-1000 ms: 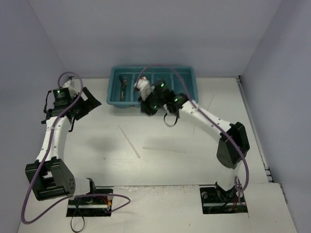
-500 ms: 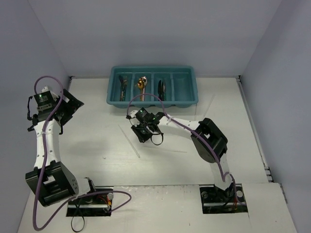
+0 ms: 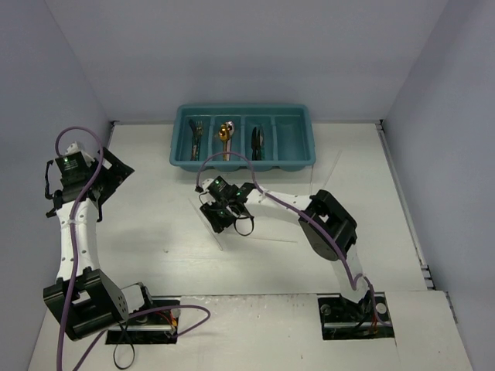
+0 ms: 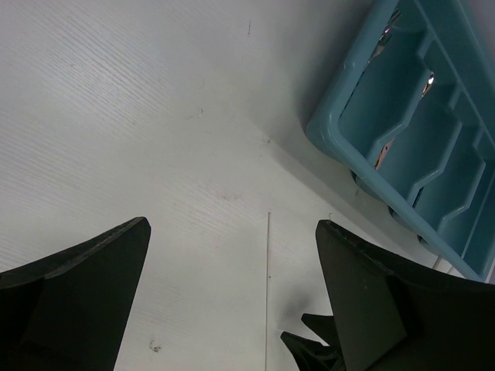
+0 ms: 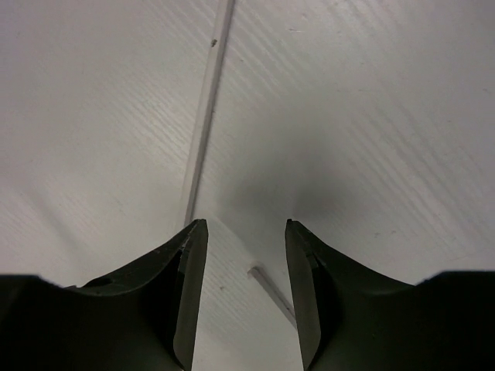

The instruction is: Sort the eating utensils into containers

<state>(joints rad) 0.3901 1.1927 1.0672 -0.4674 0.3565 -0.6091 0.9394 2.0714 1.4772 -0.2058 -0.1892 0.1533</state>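
The teal tray (image 3: 242, 158) stands at the back with silver forks (image 3: 196, 137), a gold spoon (image 3: 224, 133) and black knives (image 3: 257, 141) in its first three compartments; the fourth shows nothing. My right gripper (image 3: 222, 216) is open and empty, low over the table. In the right wrist view it (image 5: 246, 224) straddles the end of one pale stick (image 5: 271, 292), and a second stick (image 5: 207, 116) runs up from its left finger. My left gripper (image 3: 104, 174) is open and empty near the left wall. Its wrist view (image 4: 232, 224) shows the tray (image 4: 340, 147) and a thin stick (image 4: 267, 294).
More pale sticks lie on the table: one in the middle (image 3: 263, 239), one right of the tray (image 3: 336, 161) and one by the right arm (image 3: 309, 205). Walls close in on the left, back and right.
My right gripper has left the tray and dropped to the table over the sticks. The gold spoon now shows in the tray. My left arm swung out to the left wall.
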